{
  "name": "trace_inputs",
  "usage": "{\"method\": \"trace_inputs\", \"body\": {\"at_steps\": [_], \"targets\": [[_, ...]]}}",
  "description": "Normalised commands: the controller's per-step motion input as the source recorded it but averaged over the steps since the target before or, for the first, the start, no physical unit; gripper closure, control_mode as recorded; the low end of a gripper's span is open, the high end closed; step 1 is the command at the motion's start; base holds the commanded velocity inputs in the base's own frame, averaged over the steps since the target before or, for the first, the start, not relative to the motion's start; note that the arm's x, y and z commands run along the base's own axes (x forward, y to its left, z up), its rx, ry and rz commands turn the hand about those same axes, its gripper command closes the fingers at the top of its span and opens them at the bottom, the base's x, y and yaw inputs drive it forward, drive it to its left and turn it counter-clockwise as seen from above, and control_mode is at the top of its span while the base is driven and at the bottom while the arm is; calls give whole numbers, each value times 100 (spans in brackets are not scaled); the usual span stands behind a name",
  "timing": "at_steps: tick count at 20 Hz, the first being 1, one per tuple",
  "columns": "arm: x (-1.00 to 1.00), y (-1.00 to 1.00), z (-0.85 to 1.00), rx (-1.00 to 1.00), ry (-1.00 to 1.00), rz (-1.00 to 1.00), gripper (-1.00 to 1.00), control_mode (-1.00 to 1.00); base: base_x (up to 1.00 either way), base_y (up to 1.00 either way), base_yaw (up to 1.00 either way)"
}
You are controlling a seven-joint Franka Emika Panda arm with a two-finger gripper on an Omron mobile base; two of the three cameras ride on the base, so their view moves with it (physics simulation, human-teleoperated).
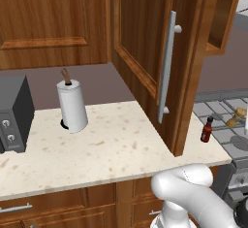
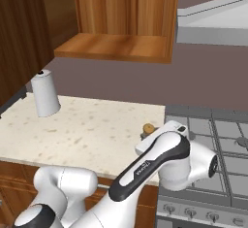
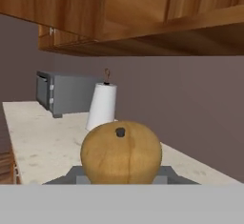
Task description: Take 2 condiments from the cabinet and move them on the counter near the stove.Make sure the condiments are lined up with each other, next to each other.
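Observation:
The tan knob-topped shaker (image 3: 121, 154) looms close in the hand view, with my gripper (image 2: 151, 134) shut on it; its fingertips show on either side of it. In the base views the shaker (image 1: 237, 116) (image 2: 148, 127) hangs low where the counter (image 1: 106, 139) meets the stove (image 1: 227, 127). The dark red-brown bottle (image 1: 207, 129) stands upright on the counter edge next to the stove, a short way left of the shaker. The cabinet door (image 1: 145, 42) is swung open and its shelf (image 2: 116, 45) is bare.
A white paper-towel roll (image 1: 72, 105) (image 2: 45, 96) stands at the back of the counter, and a black toaster (image 1: 14, 115) sits at the far left. The open door with its silver handle (image 1: 167, 67) juts out over the counter beside the bottle.

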Motion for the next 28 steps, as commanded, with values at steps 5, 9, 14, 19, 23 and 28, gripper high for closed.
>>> {"method": "trace_inputs", "body": {"at_steps": [5,9,14,19,23,28], "targets": [[0,-4,-28,-2,3,0,100,-100,0,0,0],[0,0,-16,0,3,0,100,-100,0,0,0],[0,0,-25,-1,2,0,100,-100,0,0,0],[1,0,-33,-10,4,0,100,-100,0,0,0],[14,0,-25,-12,6,0,100,-100,0,0,0],[3,0,-18,-3,1,0,100,-100,0,0,0]]}}
